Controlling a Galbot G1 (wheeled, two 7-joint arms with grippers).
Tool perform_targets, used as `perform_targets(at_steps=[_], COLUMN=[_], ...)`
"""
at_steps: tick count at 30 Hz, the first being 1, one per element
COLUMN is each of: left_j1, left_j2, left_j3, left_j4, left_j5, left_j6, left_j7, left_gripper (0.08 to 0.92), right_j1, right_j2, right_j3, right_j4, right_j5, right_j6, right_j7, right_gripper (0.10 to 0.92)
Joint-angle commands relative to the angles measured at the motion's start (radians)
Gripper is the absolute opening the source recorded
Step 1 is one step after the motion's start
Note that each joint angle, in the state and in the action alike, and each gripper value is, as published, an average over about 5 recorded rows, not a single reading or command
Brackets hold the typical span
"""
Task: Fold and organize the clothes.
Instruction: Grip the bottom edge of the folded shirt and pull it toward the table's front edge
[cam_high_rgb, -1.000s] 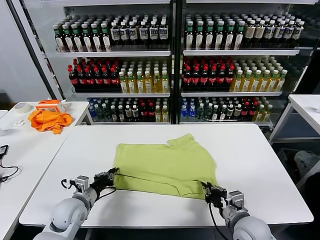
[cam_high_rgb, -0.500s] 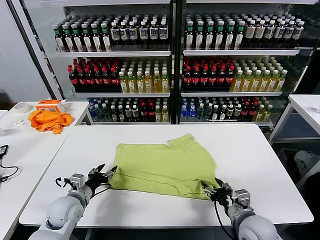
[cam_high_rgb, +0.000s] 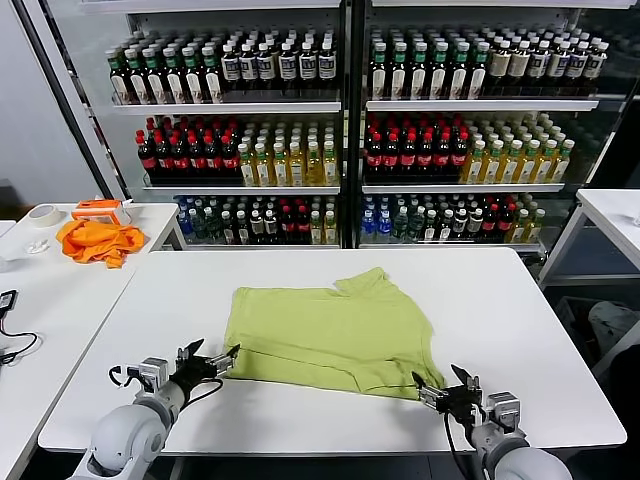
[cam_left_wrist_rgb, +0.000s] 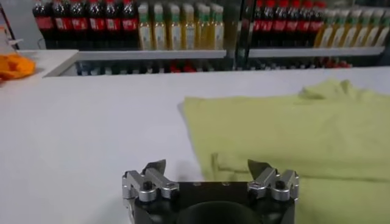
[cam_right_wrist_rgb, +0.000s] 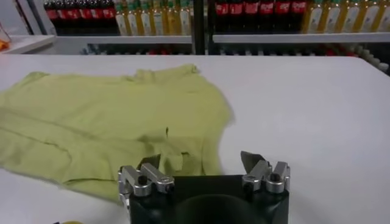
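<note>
Only the head view shows both spread-fingered grippers, left gripper (cam_high_rgb: 212, 358) and right gripper (cam_high_rgb: 443, 388), flanking the lime T-shirt (cam_high_rgb: 330, 332) on the white table (cam_high_rgb: 520, 320) before bottle shelves (cam_high_rgb: 340, 120).

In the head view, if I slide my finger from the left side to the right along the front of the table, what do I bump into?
Left claw, open → yellow-green T-shirt lying flat on the white table → right claw, open, just off the shirt's near corner.

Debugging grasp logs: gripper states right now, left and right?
Left gripper: open, empty, at the T-shirt's near-left corner.
Right gripper: open, empty, at the near-right corner.
</note>
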Motion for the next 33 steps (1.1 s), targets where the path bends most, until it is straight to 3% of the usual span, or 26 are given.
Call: perform_targets(at_steps=[1,5,20,28,33], left_j1=[0.033,0.05,0.08,0.184,0.258], left_j2=[-0.001,-0.002,-0.014,0.024,0.053], left_j3=[0.0,0.0,0.013,-0.017,-0.059], left_j4=[-0.002,-0.008,-0.042,-0.162,-0.215], left_j5=[0.046,0.053,0.044,0.044,0.042], left_j6=[0.04,0.04,0.039,0.039,0.039], left_j7=[-0.026,-0.015,0.013,0.013,0.015], left_gripper=[0.823,0.764,0.333,0.112,0.086], right_j1=[-0.02,-0.02,-0.008,-0.11,-0.211], right_j2=[0.012,0.013,0.026,-0.006,-0.018], right_j3=[-0.002,-0.008,-0.03,0.028,0.054], right_j4=[-0.011,-0.01,-0.013,0.114,0.182], right_j5=[-0.022,-0.016,0.005,0.002,-0.034], right_j6=[0.008,0.009,0.003,-0.011,-0.013], right_j7=[0.003,-0.001,-0.002,-0.003,-0.002], right_gripper=[0.7,0.596,0.158,0.119,0.119])
